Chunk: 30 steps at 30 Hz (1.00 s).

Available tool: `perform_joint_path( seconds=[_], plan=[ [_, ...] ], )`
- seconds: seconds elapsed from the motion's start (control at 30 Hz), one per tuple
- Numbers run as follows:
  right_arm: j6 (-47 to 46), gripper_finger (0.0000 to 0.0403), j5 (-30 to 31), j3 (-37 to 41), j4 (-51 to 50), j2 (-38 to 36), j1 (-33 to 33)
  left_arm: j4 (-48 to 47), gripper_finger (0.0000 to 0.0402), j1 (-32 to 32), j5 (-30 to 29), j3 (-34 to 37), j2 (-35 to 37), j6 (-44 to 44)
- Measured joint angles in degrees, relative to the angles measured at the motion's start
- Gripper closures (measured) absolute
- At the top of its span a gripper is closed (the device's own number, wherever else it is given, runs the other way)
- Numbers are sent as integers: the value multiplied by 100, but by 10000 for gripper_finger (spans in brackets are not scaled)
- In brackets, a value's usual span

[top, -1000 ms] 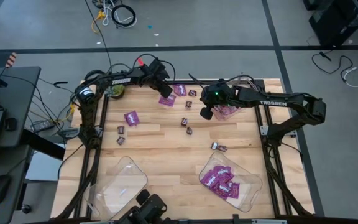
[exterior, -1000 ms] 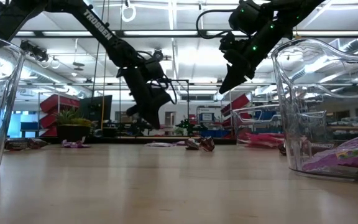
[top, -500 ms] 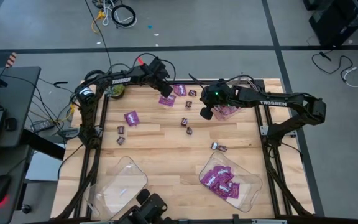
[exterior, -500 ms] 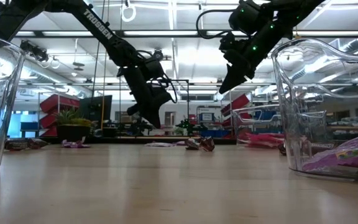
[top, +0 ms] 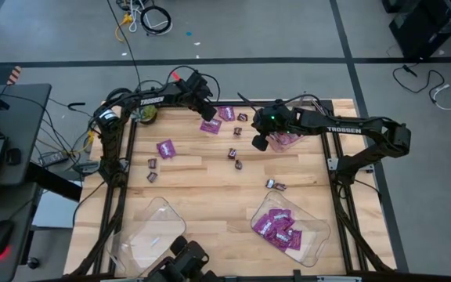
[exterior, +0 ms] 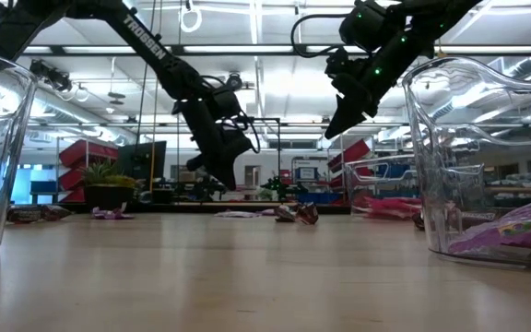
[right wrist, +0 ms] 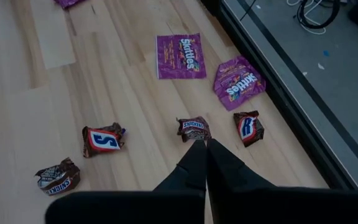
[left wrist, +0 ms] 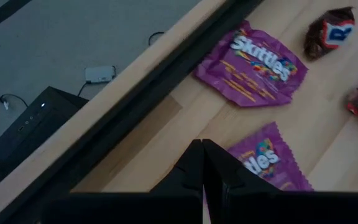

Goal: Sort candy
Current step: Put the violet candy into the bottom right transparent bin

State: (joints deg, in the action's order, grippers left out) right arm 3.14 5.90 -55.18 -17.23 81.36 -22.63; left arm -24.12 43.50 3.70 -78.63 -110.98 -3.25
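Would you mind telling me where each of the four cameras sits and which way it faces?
High view: overhead, straight down on table and both arms.
Low view: table height, level across; left gripper and right gripper hang above.
Left wrist view: over its shut fingers onto purple packets.
Right wrist view: over its shut fingers onto brown candies.
Both wrist views share the purple packets.

both arms are matte black jointed tubes with white "trossen" lettering on their forearm links, black cables looped along them, a small green light glowing on the right arm's wrist, and each ends in two slim, tapering dark fingers.
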Motion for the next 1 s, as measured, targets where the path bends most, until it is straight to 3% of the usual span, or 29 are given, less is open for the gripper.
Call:
perform_joint_path(
  seconds=[0.53,1.0],
  plan=[
    [58,403,1,-2,76,0,20,-94,401,58,268,11,-14,168],
    [64,403,1,-2,94,-2,39,41,401,-236,195,-11,-737,192]
  ],
)
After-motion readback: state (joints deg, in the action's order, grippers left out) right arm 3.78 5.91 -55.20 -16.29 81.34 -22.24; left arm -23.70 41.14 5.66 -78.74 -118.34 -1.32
